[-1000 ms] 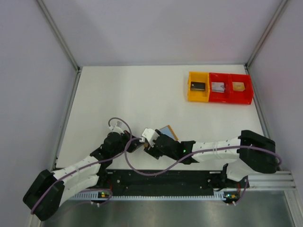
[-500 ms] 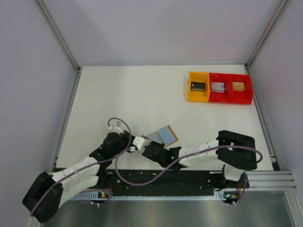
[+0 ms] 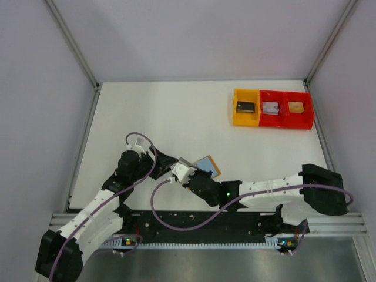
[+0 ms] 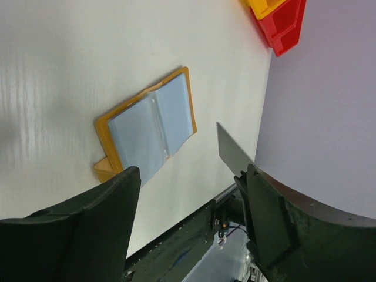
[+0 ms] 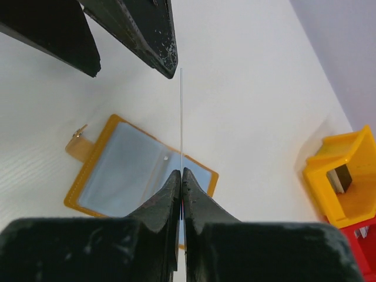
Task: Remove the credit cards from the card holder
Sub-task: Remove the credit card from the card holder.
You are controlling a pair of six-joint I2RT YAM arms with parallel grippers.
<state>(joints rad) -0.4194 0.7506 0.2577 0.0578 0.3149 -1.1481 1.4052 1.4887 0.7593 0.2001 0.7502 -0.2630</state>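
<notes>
Right pincer (image 5: 181,179) clamps a credit card (image 5: 181,117) above the card holder (image 5: 129,170); left pincer (image 4: 191,176) gapes

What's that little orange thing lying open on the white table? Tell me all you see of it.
A small card holder, tan-orange and leather-like, lies flat on the white table, opened like a book. Inside, two glossy pale grey-blue sleeve pages meet at a central fold. A short closing tab with a small metal snap sticks out from one edge. Only the table seems to touch it.
</notes>
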